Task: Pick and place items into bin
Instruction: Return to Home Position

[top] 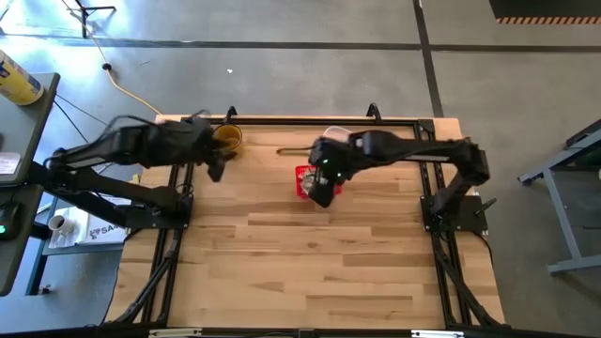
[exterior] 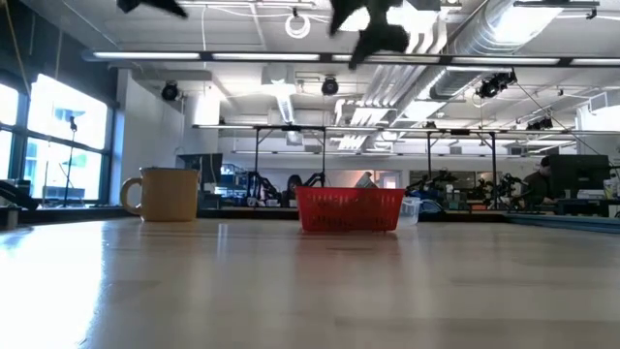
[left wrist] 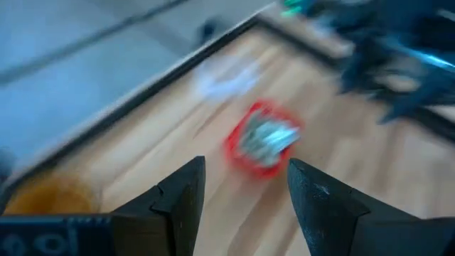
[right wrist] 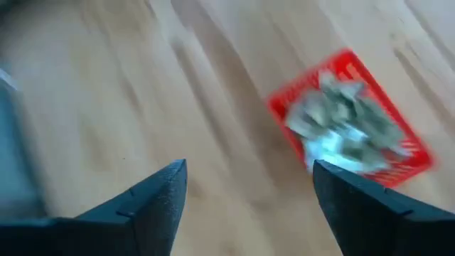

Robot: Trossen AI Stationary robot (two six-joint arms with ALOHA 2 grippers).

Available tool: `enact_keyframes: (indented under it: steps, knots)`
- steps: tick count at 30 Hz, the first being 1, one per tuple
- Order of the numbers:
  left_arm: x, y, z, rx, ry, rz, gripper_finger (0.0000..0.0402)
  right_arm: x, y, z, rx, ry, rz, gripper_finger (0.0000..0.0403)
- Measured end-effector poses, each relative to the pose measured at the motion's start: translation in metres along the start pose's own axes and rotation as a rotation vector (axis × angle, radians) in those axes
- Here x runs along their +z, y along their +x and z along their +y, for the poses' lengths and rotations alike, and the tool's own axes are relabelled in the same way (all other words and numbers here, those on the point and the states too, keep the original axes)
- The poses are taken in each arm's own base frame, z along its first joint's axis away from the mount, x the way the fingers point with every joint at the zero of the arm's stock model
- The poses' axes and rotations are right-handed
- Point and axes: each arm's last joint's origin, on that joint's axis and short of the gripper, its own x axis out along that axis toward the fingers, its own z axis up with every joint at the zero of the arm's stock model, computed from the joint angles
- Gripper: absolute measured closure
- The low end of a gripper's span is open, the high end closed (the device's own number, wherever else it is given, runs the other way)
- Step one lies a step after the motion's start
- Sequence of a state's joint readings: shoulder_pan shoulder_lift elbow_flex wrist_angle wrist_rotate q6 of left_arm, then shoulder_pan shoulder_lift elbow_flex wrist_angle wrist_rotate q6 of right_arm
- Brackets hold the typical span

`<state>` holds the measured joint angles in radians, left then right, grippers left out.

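High view: the basket [top: 302, 177] sits far-centre on the table [top: 310, 263], bills [right wrist: 341, 117] heaped inside; the right end effector [right wrist: 249, 165] hangs above it, released and empty. The left end effector [left wrist: 246, 162], also released, hovers left, near the mug [top: 228, 138]

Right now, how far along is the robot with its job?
Nearly finished, it seems. The bills lie heaped in the red basket. Both the left gripper and the right gripper are open and empty, above the table, where I see no loose bills left.
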<state>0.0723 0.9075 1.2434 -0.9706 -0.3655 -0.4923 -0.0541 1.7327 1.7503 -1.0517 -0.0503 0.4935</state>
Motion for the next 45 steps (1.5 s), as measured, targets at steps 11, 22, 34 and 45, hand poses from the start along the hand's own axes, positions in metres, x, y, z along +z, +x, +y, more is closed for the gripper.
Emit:
enact_keyframes:
  steps: [11, 22, 34, 45]
  knots:
    - [-0.076, 0.065, -0.035, -0.756, 0.007, -0.216, 0.0167, -0.091, -0.037, 0.036, 0.159, -0.087, -0.268, 0.0109]
    - [-0.087, -0.019, 0.043, -0.6, -0.007, -0.389, 0.0167, -0.185, -0.117, -0.076, 0.344, 0.004, -0.762, 0.0109]
    - [-0.152, 0.012, 0.064, -0.572, -0.072, -0.353, 0.0167, -0.245, -0.061, -0.121, 0.37, -0.053, -1.102, 0.011]
    - [-0.187, 0.058, 0.065, -0.516, -0.13, -0.264, 0.0167, -0.269, -0.008, -0.136, 0.379, -0.132, -1.171, 0.011]
